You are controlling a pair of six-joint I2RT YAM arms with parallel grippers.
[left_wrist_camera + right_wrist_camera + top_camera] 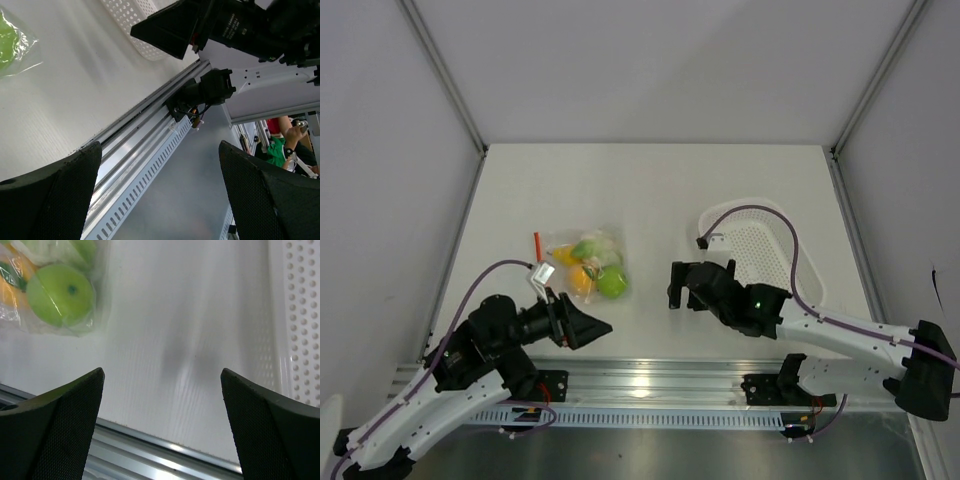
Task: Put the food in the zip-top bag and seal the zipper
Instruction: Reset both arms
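The zip-top bag lies on the white table left of centre, with the food inside it: a yellow pear, an orange fruit, a green apple and pale pieces. Its zipper is the red-orange strip at the bag's left end. My left gripper hovers open just below the bag, holding nothing. To the right of the bag, my right gripper is open and empty too. In the right wrist view the green apple shows through the plastic, up and left of the open right gripper. The left gripper faces the rail.
A white perforated basket stands at the right of the table, behind my right arm; its rim shows as the basket and basket in the wrist views. An aluminium rail runs along the near table edge. Grey walls enclose the table.
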